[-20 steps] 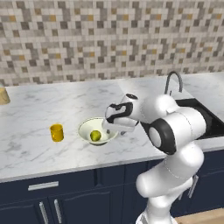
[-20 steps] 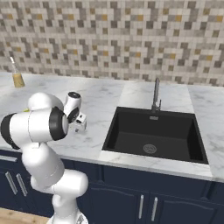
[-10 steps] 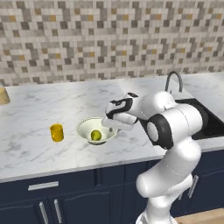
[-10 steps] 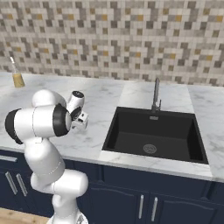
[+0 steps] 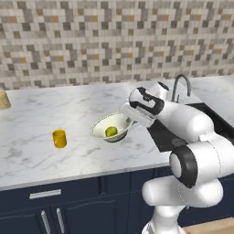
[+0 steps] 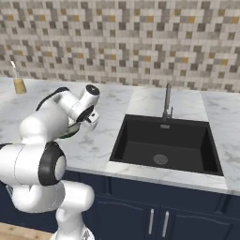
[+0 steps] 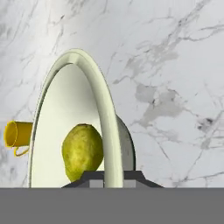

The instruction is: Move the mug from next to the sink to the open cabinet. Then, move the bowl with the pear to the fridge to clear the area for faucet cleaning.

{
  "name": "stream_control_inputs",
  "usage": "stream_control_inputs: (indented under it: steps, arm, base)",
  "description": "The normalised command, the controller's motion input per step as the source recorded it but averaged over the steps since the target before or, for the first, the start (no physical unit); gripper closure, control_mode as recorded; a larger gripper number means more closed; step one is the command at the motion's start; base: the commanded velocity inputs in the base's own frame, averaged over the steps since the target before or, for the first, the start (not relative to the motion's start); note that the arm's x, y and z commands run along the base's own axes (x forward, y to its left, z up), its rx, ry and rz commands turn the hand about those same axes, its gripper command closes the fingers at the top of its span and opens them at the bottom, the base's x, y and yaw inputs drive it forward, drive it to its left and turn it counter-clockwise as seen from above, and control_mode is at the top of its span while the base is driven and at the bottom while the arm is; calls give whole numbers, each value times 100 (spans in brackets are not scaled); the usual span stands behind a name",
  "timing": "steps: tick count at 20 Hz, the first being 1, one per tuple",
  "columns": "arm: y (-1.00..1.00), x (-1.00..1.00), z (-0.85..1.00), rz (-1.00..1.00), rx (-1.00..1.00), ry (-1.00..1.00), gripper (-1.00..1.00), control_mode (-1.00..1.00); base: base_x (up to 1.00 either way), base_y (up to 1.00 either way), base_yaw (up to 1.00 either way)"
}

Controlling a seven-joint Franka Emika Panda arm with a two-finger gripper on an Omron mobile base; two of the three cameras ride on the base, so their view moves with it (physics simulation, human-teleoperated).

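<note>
At the bowl's (image 5: 111,128) right rim my tool (image 5: 128,119) is clamped shut on the edge, one finger inside near the pear (image 7: 82,151), one outside. Bowl hangs tilted above the white marble surface (image 5: 45,114), the yellow mug (image 5: 59,138) well left of it, the black sink (image 6: 164,145) to its right, open marble all around.

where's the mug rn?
The mug stands upright on the marble counter in the left base view, apart from the bowl on the side away from the sink. In the hand view it peeks out behind the bowl's rim.
</note>
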Motion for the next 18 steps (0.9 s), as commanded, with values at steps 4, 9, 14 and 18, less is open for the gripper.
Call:
stream_control_inputs:
  steps: [4, 9, 14, 18]
  arm:
    - [-66, -74, 89, -47, 30, -9, 100, -100]
    - [-29, -51, 33, -28, 18, -2, 100, 100]
    - [0, 0, 0, 0, 0, 0, 100, 100]
    - [0, 0, 0, 0, 0, 0, 100, 100]
  base:
    - [0, 0, 0]
    - [-37, 0, 14]
    - [-18, 0, 90]
    - [0, 4, 97]
